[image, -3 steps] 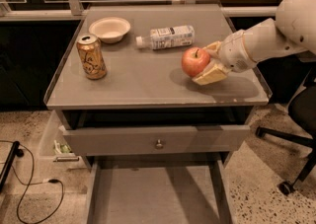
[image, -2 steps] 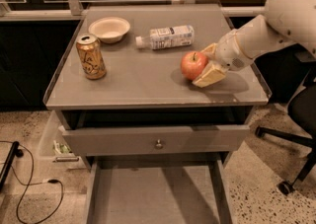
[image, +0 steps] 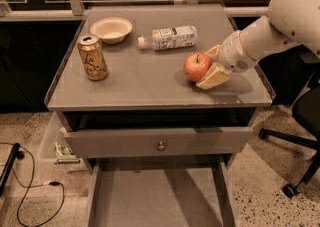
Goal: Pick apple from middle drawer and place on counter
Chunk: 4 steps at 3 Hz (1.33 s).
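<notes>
Apple (image: 195, 67) sat stem up on the tabletop (image: 135, 78), toward its right front. Tool (image: 206, 69) was at the apple's right side; whether it was gripping or had let go could not be told. Middle drawer (image: 155, 198) stood open below. 1 can (image: 92, 57), 1 bowl (image: 111, 28) and 1 bottle (image: 167, 37) were also on the tabletop.

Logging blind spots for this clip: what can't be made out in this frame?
- Camera view: right side of the apple, hidden by the gripper beside it on the counter.
- Camera view: front of the middle drawer, cut off by the bottom edge.
- Camera view: label on the bottle, too small to read.
</notes>
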Available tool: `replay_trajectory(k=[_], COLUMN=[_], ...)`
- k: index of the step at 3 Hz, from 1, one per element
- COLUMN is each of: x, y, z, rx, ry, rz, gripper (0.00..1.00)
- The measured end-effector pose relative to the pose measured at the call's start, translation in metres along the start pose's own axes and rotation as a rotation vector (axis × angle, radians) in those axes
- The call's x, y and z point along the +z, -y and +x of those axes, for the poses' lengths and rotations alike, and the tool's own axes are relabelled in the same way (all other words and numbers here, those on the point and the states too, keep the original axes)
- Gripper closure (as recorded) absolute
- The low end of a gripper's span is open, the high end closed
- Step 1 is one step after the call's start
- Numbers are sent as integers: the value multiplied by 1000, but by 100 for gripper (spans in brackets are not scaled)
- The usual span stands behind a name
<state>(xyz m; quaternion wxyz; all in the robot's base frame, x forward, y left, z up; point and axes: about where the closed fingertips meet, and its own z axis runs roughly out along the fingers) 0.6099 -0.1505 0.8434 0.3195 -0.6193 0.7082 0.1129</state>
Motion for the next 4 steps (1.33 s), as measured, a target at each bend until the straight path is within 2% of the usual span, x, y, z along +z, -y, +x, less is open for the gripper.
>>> replay_trajectory(k=[2, 4], x=[0, 0], y=[0, 0], z=[0, 0], rx=[0, 0], ry=[0, 0], rz=[0, 0], gripper=[4, 0])
